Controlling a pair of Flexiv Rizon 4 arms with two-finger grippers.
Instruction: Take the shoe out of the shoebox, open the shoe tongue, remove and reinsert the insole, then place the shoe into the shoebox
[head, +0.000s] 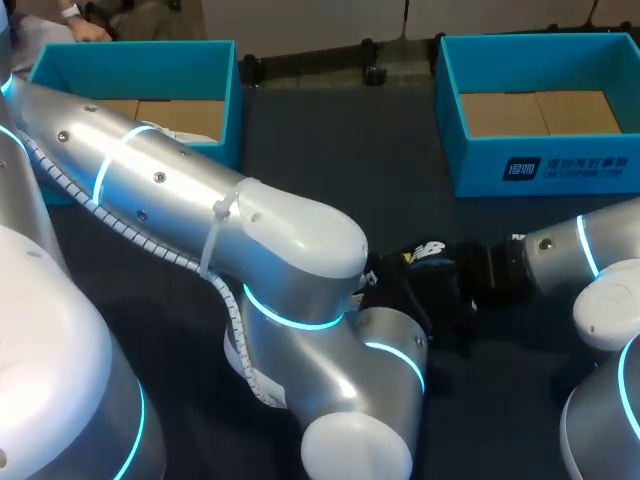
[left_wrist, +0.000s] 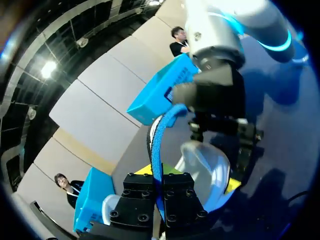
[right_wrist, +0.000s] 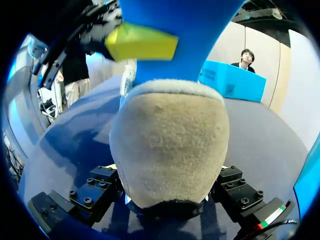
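Stretching across the table (head: 330, 150), my left arm (head: 200, 200) is blocking the overhead look at the work, well apart from either shoebox (head: 470, 170). My right gripper (right_wrist: 167, 192) is clamping the shoe (right_wrist: 170, 145) at its heel, and my left gripper (left_wrist: 159, 180) is pinching the blue insole (left_wrist: 157, 140) by its edge. I am judging that an off-line push risks buckling the insole or twisting the shoe loose.

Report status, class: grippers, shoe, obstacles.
Left gripper shut on insole. Right gripper shut on shoe, at heel. Insole sticking out of shoe. Left arm blocking overhead view.
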